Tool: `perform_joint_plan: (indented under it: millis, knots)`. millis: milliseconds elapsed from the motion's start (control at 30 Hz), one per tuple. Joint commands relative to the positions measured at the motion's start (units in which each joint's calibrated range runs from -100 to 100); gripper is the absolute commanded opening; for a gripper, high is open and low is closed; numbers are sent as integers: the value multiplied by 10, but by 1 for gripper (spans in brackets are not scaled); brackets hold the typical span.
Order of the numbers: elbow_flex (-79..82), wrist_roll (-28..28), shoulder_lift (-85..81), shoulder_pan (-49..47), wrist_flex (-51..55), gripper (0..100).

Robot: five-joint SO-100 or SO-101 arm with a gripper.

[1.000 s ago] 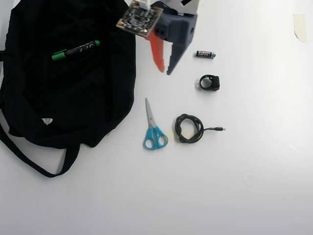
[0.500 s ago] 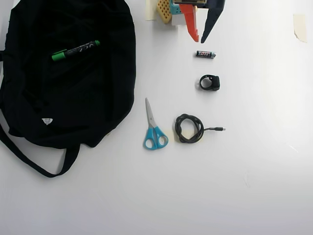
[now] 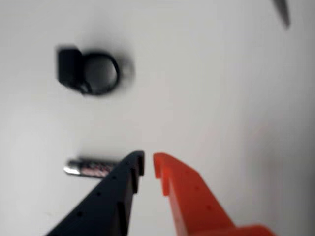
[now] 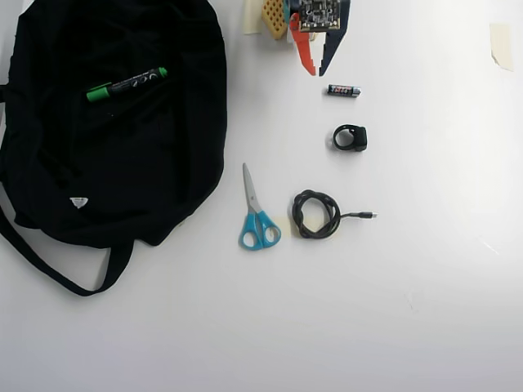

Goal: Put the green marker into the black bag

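The green marker (image 4: 127, 84), black barrel with green cap and green end, lies slanted on the upper part of the black bag (image 4: 106, 163) at the left of the overhead view. I cannot tell whether it is inside an opening or on top of the fabric. My gripper (image 4: 317, 72) is at the top centre, well to the right of the bag, its orange and dark fingers pointing down at the table. In the wrist view the gripper (image 3: 147, 160) holds nothing and its tips are almost together. Marker and bag are out of the wrist view.
A small black battery (image 4: 344, 91) (image 3: 91, 167) lies just beside the fingertips. Below it are a black ring-shaped clip (image 4: 351, 137) (image 3: 91, 73), a coiled black cable (image 4: 316, 214) and blue-handled scissors (image 4: 257, 216). Bag straps (image 4: 57, 273) trail at lower left.
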Motion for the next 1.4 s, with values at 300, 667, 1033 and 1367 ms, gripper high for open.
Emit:
perform_joint_plan:
  millis: [300,667,1033,1367]
  knots:
    - [215,51,-242,-2,-2,2]
    - [309,49,-243,-1,-21,2]
    - [346,54,-243,-1,-38,2]
    - [346,54,-243,-1,-39,2]
